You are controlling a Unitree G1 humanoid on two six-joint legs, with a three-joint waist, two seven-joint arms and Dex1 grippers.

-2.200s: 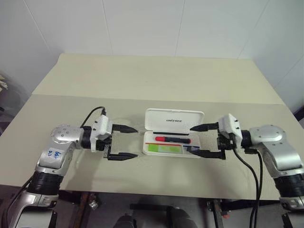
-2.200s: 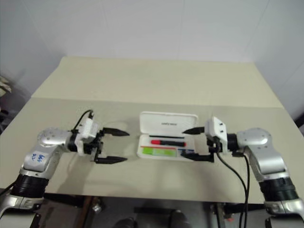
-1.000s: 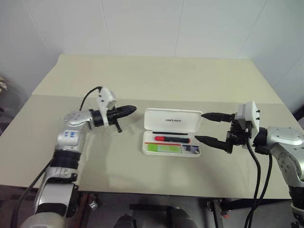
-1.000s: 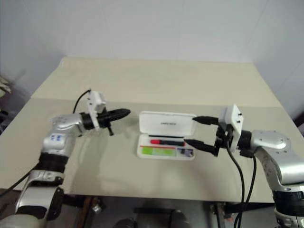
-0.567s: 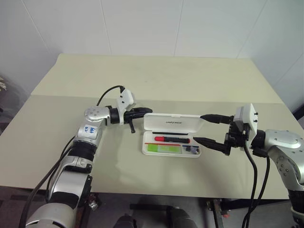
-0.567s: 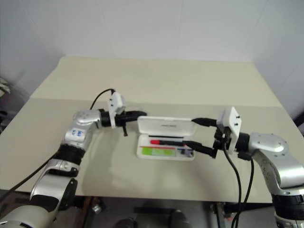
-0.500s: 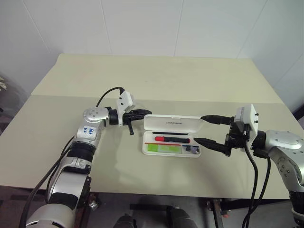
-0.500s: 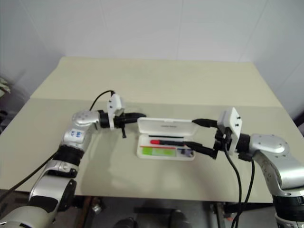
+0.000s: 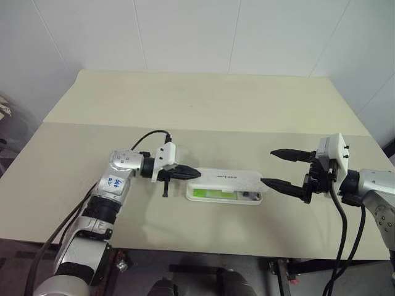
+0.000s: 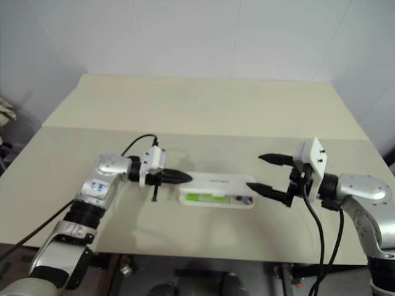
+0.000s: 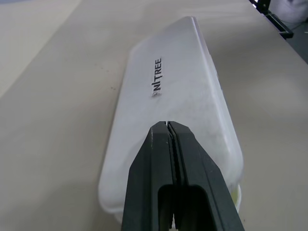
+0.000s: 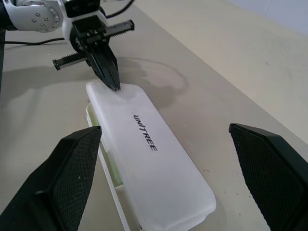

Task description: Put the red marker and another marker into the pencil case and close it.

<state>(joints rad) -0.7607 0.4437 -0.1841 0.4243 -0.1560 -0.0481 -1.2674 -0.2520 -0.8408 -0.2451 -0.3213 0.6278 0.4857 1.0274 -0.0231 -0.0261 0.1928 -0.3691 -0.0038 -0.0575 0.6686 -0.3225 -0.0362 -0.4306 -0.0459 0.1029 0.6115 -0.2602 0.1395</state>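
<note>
**Desk editor:** What is nearest your camera?

**Operator:** From my head views, the pencil case point(image 9: 224, 186) lies near the front edge of the cream desk point(image 9: 203, 105), between the two arms. Its white lid is lowered almost flat over the tray, a thin gap left along the near side. Through that gap I see a strip of the light-green highlighter point(image 9: 213, 195). The red marker I cannot make out under the lid.

**Desk editor:** And the arms?

**Operator:** The left gripper point(image 9: 191, 173) has its jaws pressed together, empty, with the black tip resting on the lid's left end; my left wrist view shows the tip on the white plastic just short of the dark lettering. The right gripper point(image 9: 279, 167) stands just off the case's right end, jaws spread wide and holding nothing, one finger level with the case, the other farther back.

**Desk editor:** Behind them?

**Operator:** Bare desk up to a white wall point(image 9: 185, 31).
</note>
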